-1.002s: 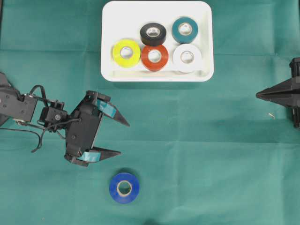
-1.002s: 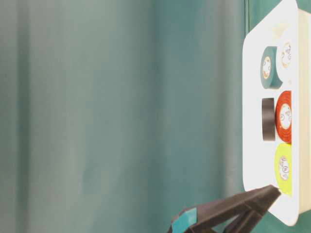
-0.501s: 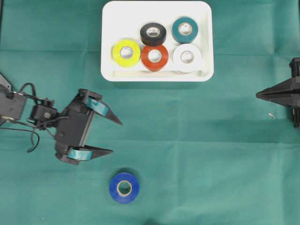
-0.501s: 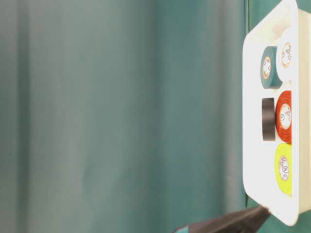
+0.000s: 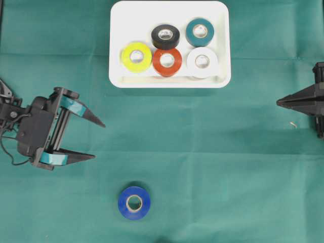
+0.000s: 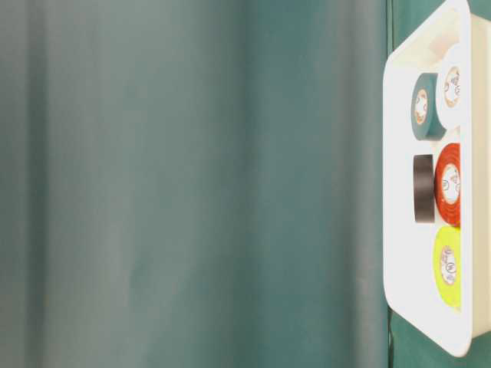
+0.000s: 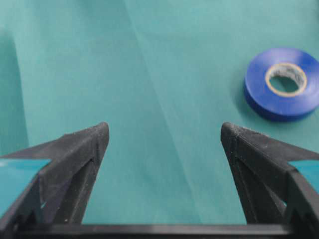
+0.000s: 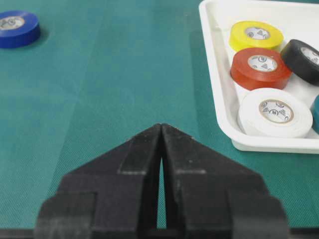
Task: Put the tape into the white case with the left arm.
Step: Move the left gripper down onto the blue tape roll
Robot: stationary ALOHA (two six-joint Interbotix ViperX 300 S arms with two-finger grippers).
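Note:
A blue tape roll (image 5: 134, 203) lies flat on the green cloth near the front edge, also in the left wrist view as the blue tape roll (image 7: 283, 83) at upper right. My left gripper (image 5: 99, 141), with teal bands, stands open and empty at the left, up and to the left of the roll; only cloth lies between its tips (image 7: 164, 130). The white case (image 5: 121, 20) sits at the back and holds several rolls: yellow (image 5: 136, 56), red (image 5: 167, 61), black (image 5: 165, 35), teal (image 5: 199, 32) and white (image 5: 202, 62). My right gripper (image 5: 277, 103) rests shut at the right edge.
Green cloth covers the table. In the table-level view the white case (image 6: 406, 268) stands at the right edge against a green backdrop. In the right wrist view the shut right gripper (image 8: 161, 127) points between the blue tape roll (image 8: 18, 29) and the case wall (image 8: 219, 74).
My left gripper has drawn back to the left, farther from the blue roll, and has left the table-level view. It stayed open. The right arm and all rolls have not moved.

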